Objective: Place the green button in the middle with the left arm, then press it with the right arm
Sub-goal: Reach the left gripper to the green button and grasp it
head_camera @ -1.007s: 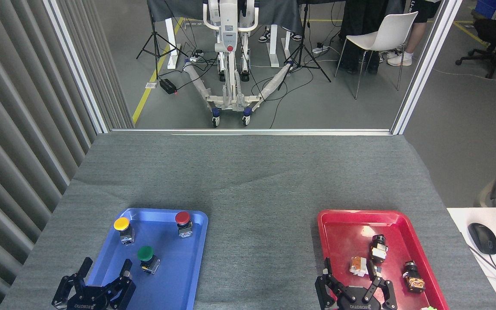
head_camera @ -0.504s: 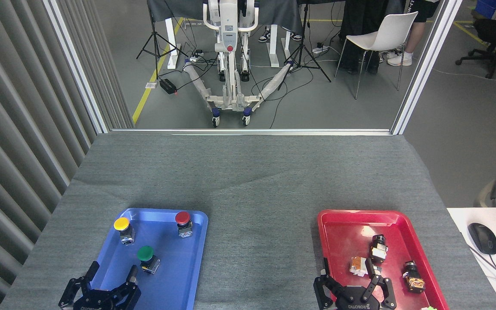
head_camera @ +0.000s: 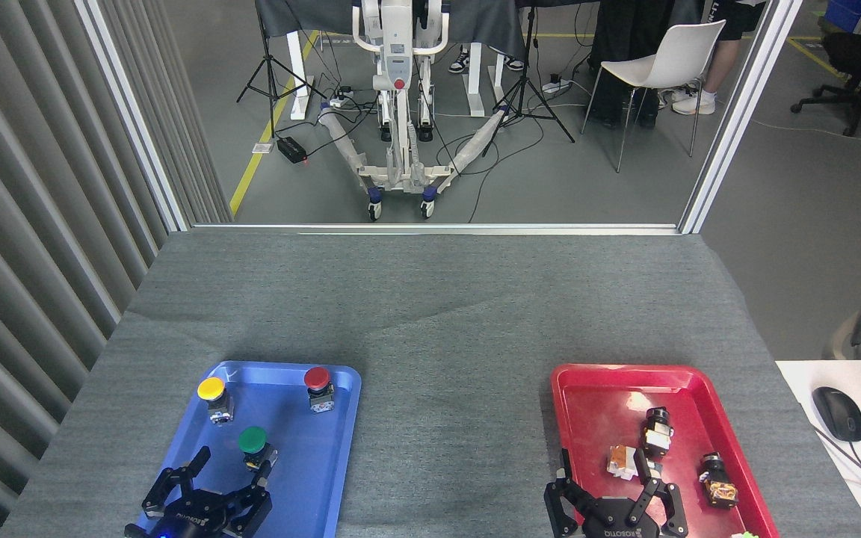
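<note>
Both hands (fingers splayed) low

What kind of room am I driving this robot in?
Most likely a robotics lab or test bay: a wheeled white equipment stand with trailing cables on the floor, tripods, yellow floor tape, and a cloth-covered table holding sorted parts trays.

Worktop (head_camera: 430, 314) covered in matt grey felt-like cloth, slightly creased. Blue tray (head_camera: 326, 478) and red tray (head_camera: 595, 388): smooth glossy plastic, sheen on the red one. Green button (head_camera: 252, 441) has a smooth plastic cap, body black with silvery metal-looking bits. My left gripper (head_camera: 229, 474) and right gripper (head_camera: 610, 486): matt black, hard finish, white lettering.
</note>
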Robot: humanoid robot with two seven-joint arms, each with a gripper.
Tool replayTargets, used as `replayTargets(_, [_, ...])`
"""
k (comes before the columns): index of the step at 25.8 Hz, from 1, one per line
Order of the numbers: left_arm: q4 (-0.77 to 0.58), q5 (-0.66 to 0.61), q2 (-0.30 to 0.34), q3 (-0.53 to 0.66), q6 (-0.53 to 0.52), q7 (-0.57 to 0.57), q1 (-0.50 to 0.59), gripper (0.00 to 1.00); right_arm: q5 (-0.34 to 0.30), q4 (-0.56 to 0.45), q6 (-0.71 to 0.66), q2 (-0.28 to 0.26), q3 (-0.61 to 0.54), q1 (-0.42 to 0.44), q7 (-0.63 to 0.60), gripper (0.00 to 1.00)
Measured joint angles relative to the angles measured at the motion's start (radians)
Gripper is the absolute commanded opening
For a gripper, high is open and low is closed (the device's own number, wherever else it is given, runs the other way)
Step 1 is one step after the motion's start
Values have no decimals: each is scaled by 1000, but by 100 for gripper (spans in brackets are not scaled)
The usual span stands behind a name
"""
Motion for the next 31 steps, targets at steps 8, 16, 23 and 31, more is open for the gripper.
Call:
replayTargets(8, [90, -29, 1, -30, -1, 0, -56, 86, 1, 1, 0, 0, 0, 0, 0, 100])
replayTargets(16, [116, -33, 0, -40, 0, 2, -73, 64, 1, 3, 0, 0, 0, 0, -4, 100])
replayTargets(23, [153, -34, -1, -76, 5, 2, -97, 42, 1, 4, 0, 0, 0, -1, 0, 100])
replayTargets(31, [143, -33, 12, -83, -22, 13, -94, 0, 1, 5, 0, 0, 0, -1, 1, 100])
